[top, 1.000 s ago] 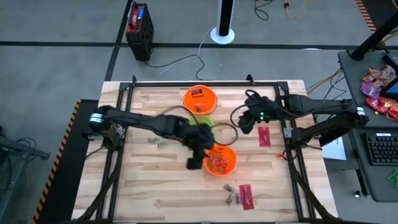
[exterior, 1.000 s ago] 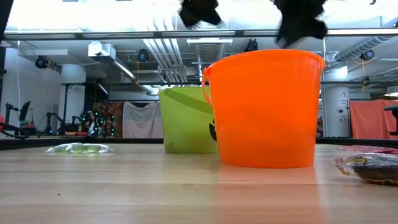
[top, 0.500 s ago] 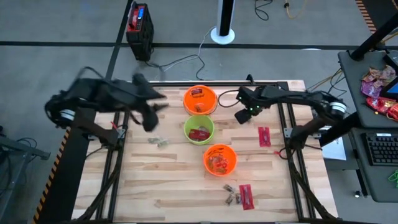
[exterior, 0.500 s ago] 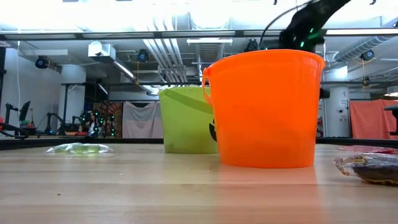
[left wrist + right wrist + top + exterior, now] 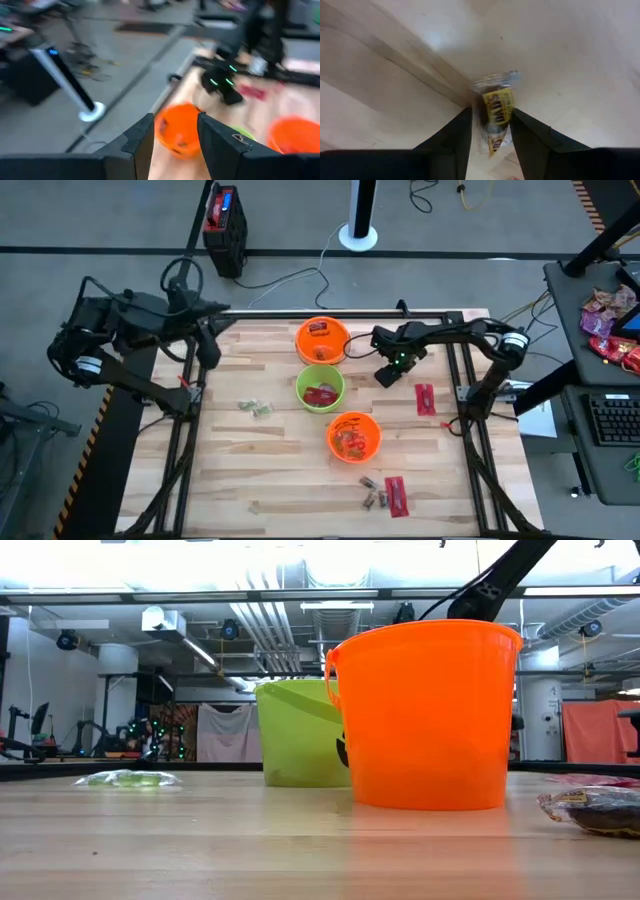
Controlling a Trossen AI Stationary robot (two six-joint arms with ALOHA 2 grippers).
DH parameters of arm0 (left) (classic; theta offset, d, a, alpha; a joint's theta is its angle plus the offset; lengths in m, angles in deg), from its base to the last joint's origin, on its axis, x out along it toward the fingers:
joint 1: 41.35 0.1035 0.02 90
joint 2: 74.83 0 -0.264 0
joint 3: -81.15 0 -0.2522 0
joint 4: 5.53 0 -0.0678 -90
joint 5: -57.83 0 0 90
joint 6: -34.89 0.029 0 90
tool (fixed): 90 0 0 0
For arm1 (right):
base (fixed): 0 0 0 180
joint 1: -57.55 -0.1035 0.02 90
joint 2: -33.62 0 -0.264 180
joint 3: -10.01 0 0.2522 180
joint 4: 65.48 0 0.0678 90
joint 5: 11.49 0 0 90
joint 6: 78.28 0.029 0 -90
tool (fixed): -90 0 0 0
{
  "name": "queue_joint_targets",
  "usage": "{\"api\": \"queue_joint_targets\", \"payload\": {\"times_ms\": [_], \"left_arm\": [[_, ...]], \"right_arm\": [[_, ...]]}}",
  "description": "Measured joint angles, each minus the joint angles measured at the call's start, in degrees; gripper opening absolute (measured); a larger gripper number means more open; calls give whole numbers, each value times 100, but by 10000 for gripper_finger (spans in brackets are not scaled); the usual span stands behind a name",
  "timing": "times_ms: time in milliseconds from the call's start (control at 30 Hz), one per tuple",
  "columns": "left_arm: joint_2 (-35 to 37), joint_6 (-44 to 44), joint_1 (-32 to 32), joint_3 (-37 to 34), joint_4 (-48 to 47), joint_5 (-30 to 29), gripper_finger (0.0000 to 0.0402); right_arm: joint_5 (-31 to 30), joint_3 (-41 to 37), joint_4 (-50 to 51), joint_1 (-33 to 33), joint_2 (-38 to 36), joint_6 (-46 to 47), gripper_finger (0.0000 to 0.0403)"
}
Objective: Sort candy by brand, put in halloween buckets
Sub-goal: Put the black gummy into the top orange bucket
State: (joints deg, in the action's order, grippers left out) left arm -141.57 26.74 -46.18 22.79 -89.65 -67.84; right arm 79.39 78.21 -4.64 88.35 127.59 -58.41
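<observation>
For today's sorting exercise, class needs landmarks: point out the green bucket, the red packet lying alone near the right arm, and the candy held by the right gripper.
green bucket [image 5: 320, 389], high view, on its rim.
red packet [image 5: 424, 398], high view, middle of the wrapper.
candy [image 5: 497, 112], right wrist view, on its yellow-brown wrapper between the fingers.

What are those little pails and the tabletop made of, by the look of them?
The orange pail and the lime green pail look like smooth moulded plastic: even colour, soft sheen, thin rolled rims. The table appears to be pale wood, with plank seams and grain showing, matte finish.
</observation>
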Motion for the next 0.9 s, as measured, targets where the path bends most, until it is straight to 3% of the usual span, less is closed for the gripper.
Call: {"api": "queue_joint_targets", "payload": {"times_ms": [167, 400, 567, 667, 800, 900], "left_arm": [[178, 106, 723, -428, -174, 721, 118], [522, 220, 1663, -1620, -161, 818, 114], [751, 247, 2062, -2362, 123, 1023, 113], [833, 394, 2350, -2879, 733, 1682, 113], [917, 520, 2851, -3627, 1638, 2604, 113], [944, 507, 3131, -4222, 1952, 2962, 113]], "right_arm": [[72, 74, 164, -2, -126, -94, 55], [52, 1117, 1459, 191, -714, -119, 52], [64, 2378, 1706, 262, -975, -52, 51], [269, 3310, 1111, 273, -902, -563, 51], [1454, 4089, -627, 286, -529, -1239, 51], [2108, 4404, -1487, 282, -161, -1387, 51]]}}
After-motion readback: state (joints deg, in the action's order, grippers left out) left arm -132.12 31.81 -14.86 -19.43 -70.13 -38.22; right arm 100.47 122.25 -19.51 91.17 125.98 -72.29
